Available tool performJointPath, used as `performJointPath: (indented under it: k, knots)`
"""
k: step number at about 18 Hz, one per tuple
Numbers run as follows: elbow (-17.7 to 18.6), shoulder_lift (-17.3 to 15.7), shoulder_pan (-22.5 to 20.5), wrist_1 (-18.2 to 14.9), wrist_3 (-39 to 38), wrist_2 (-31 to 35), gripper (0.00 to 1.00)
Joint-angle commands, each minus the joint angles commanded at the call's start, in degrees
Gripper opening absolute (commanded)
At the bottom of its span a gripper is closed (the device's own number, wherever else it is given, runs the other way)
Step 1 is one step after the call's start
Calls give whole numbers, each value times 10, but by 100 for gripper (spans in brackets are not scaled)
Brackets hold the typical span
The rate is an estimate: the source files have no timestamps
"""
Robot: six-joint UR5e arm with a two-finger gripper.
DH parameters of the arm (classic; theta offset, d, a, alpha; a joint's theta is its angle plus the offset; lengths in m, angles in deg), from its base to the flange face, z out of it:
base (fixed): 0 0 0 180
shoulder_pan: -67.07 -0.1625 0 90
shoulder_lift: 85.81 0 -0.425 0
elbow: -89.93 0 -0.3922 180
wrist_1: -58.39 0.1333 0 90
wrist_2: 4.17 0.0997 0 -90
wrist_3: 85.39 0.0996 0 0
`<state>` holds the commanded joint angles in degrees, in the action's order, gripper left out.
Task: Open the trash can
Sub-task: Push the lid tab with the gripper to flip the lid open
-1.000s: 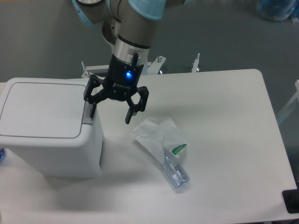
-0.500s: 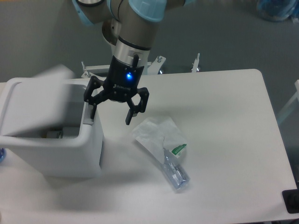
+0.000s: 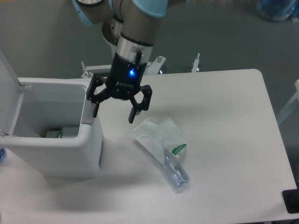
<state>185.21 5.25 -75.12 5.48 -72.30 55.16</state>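
Observation:
The white trash can [image 3: 51, 149] stands at the table's left with its lid [image 3: 8, 88] swung up at the far left, so the inside shows with some items at the bottom. My gripper [image 3: 114, 114] hangs open just right of the can's right rim. Its left finger is over the grey push-bar strip [image 3: 87, 114] and its right finger is over the table. Nothing is between the fingers.
A clear plastic wrapper with a green label [image 3: 166, 147] lies on the white table [image 3: 224, 140] right of the gripper. A metal frame [image 3: 159, 63] stands behind the table's far edge. A dark object [image 3: 290, 201] sits at the front right corner.
The can's lid went from flat shut to swung fully up at the left. The gripper has risen slightly.

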Motion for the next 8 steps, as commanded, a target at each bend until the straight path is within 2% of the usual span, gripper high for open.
performJointPath:
  k: [4,6,8]
  knots:
    - [-36,4,-29,3,69,31,100]
    - [-32,4,-43,2,119,75,100]
    - [-27,5,-47,1,153,92,100]
